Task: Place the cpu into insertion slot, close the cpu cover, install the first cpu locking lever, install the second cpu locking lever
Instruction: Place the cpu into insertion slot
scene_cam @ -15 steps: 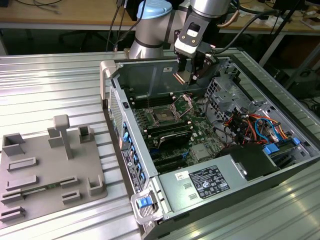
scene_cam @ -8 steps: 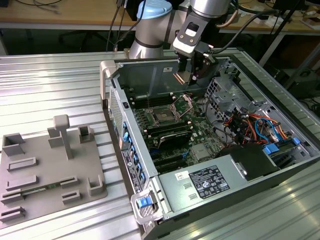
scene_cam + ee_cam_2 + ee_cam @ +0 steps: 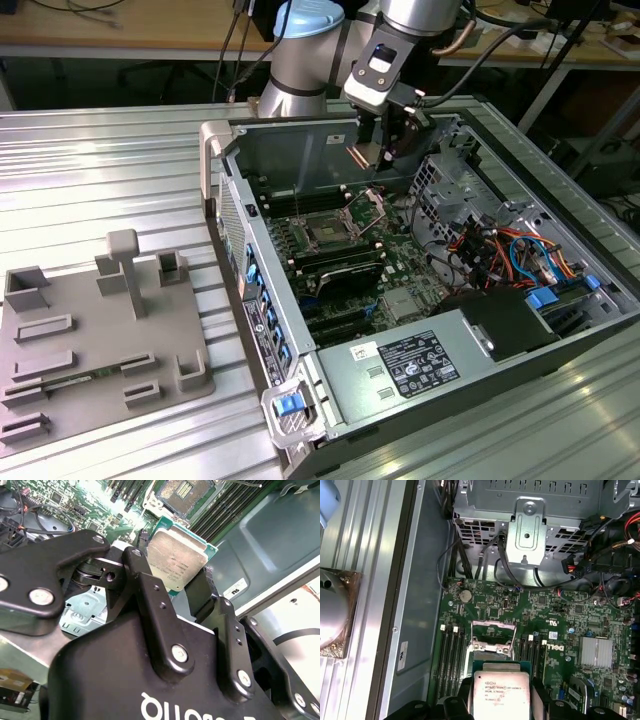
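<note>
Silvery cpu [image 3: 177, 560] x1, clamped in tool [image 3: 170, 575], insertion slot [image 3: 185, 492] x1 nearby

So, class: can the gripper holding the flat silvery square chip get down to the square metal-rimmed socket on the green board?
Probably yes. The gripper holds the chip near the socket, whose silvery cover frame stands raised; nothing lies between them.
</note>
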You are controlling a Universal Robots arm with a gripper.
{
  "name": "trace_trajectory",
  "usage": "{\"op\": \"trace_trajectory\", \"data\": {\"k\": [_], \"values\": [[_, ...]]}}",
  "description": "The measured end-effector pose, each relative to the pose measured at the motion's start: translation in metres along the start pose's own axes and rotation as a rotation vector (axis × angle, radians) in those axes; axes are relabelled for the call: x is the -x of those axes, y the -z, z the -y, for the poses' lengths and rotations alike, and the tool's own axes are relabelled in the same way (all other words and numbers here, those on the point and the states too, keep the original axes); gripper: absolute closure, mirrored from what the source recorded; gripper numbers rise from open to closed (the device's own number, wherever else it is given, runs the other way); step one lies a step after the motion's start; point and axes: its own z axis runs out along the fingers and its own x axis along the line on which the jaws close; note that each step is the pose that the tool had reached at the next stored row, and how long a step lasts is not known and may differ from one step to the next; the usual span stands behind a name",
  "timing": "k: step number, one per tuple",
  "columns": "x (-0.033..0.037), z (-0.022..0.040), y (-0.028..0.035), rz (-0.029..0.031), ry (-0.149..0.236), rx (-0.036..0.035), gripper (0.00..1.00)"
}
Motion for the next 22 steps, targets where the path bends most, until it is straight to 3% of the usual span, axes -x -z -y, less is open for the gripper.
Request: {"op": "trace_trajectory", "data": {"k": [22], "values": [[0.0, 0.0, -0.0003, 0.0037, -0.042, 0.0008, 0.45]]}}
